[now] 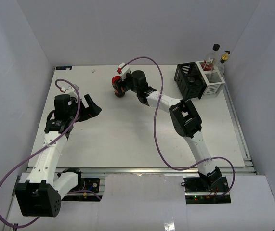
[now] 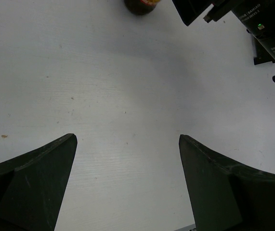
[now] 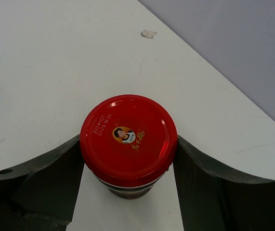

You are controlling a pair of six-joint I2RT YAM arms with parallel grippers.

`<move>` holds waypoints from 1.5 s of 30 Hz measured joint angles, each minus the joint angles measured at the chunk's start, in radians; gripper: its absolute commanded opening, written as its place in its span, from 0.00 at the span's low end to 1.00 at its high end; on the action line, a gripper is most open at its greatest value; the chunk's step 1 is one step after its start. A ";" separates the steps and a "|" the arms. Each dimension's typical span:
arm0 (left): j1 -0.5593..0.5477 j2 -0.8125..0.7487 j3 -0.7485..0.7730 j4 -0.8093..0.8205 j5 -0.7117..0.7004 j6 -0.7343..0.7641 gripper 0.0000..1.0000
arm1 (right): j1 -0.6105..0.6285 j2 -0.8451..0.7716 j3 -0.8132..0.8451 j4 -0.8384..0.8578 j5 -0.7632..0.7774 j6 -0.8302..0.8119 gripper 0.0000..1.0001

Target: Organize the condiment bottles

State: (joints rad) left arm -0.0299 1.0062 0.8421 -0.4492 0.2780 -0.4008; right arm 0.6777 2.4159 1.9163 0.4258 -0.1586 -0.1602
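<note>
Condiment bottles are found in two places on the white table. The dark jar with red lid is stood upright toward the far middle of the surface, and it is clamped just below the lid by the right gripper, whose two dark fingers are pressed against opposite sides of the body (a small portrait and a printed date are seen on the lid's top). The jar's lid is seen from above in the right wrist view. At the far right corner, the black and white wire rack is placed well apart from the jar. In its white half the red-labelled, black-capped bottle and the clear gold-topped bottle are held upright; what is kept in the black half cannot be told. The left gripper is held over bare table to the left of the jar, its fingers spread wide apart with nothing between them. In the left wrist view only the jar's lower edge is caught at the top of the frame, beside part of the right arm.
</note>
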 measured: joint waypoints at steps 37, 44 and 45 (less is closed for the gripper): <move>0.000 0.005 0.000 0.009 0.087 -0.005 0.98 | -0.482 -0.477 -0.325 0.205 0.234 -0.031 0.08; 0.000 0.033 0.010 0.027 0.110 -0.007 0.98 | -0.509 -0.479 -0.357 0.225 0.248 -0.039 0.08; 0.000 0.038 0.010 0.030 0.114 -0.007 0.98 | -0.512 -0.479 -0.373 0.230 0.249 -0.039 0.08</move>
State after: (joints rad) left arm -0.0299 1.0437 0.8520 -0.4193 0.3919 -0.4078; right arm 0.1655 1.9373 1.5436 0.6553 0.0903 -0.1989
